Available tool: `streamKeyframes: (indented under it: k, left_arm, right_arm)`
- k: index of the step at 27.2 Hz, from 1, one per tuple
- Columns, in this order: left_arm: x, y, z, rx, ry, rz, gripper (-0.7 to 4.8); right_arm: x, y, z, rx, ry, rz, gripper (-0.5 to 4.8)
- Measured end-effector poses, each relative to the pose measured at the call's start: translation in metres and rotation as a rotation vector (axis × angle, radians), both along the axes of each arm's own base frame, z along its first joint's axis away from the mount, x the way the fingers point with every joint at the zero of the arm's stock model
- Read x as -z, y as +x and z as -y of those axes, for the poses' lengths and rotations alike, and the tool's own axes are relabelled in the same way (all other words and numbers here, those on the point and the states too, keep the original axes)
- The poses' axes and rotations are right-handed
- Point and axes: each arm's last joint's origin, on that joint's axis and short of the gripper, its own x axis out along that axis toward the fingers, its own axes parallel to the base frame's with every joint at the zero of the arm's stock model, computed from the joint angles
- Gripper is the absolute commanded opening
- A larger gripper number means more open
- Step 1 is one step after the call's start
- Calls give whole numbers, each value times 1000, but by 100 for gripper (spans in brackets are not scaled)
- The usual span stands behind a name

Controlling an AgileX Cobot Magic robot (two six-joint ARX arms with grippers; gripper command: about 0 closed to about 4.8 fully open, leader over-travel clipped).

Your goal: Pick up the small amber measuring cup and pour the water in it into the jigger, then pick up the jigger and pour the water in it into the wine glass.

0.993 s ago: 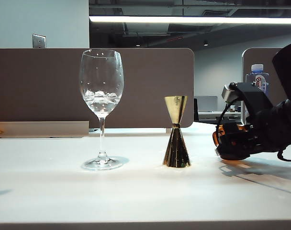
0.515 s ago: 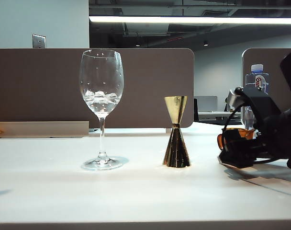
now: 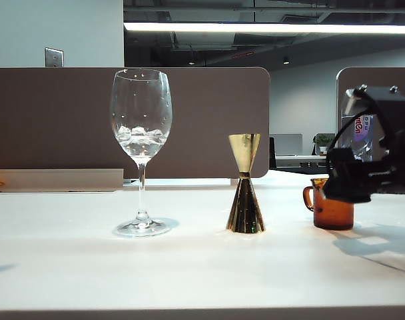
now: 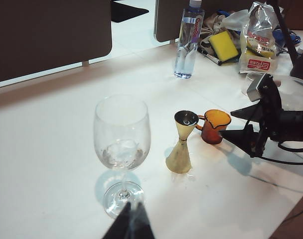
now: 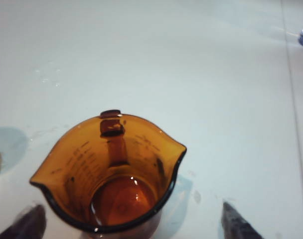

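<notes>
The wine glass (image 3: 141, 133) (image 4: 122, 134) stands at the left with some water (image 3: 141, 141) in its bowl. Right of it stands the gold jigger (image 3: 245, 187) (image 4: 181, 144). The small amber measuring cup (image 3: 332, 208) (image 4: 215, 126) (image 5: 111, 169) rests upright on the table beside the jigger, with a little liquid at its bottom. My right gripper (image 3: 342, 183) (image 5: 131, 226) hovers just above and behind the cup, open, its fingertips (image 5: 27, 224) wide on either side and not touching it. My left gripper (image 4: 132, 224) is shut high above the table.
A clear bottle with a blue cap (image 4: 189, 40) (image 3: 361, 130) stands behind the cup, partly hidden by my right arm in the exterior view. A yellow sponge (image 4: 224, 46) and a plastic bag (image 4: 258, 37) lie at the far side. A brown partition (image 3: 202, 120) runs along the back.
My right gripper has opened and let go of the amber cup, then lifted and drawn back to the right. The cup now stands on the table. The left arm has not moved.
</notes>
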Motion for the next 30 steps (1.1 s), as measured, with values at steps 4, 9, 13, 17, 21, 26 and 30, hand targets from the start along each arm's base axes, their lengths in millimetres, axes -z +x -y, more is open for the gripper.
streamKeyframes:
  k: [4,9,13,17,21,26,30]
  left_arm:
    - [0,0,0,0,0,1,-2]
    - [0,0,0,0,0,0,-2]
    - [0,0,0,0,0,1,-2]
    - [0,0,0,0,-1,1,-2]
    - [0,0,0,0,0,1,-2]
    - [0,0,0,0,-1,1,-2]
    - [0,0,0,0,-1,1,-2]
  right_arm:
    - [-13,-7,1,10,35,-7,472]
    - [-28,-15,-7,-40,59,45,472]
    - [-29,-23,-26,-137,49,46,458]
    - [-33,-24,-37,-226,10,75,456]
    - [-35,-13,-45,-274,17,67,418]
    - [-35,0,-56,-319,14,54,417]
    - [-35,7,-65,-352,7,42,404]
